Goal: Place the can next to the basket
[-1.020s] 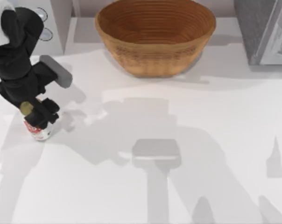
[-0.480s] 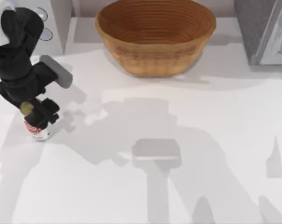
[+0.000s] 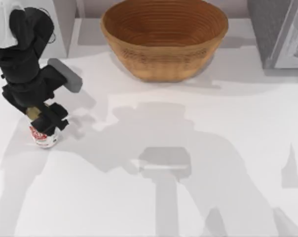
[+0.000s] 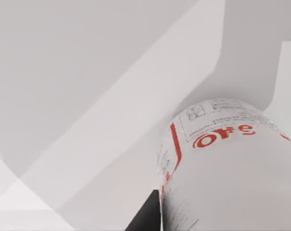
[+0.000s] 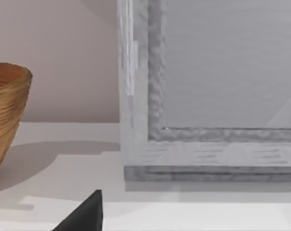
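Counter (image 3: 228,148): plain white, matte, spans most of the top view. Broad soft grey shadows cross its centre and lower half. Pale pinkish-grey wall (image 5: 73,57) along the frame's upper edge. Grey textured box-like unit (image 3: 279,32) at upper right. Light-grey block (image 3: 65,24) at upper left.
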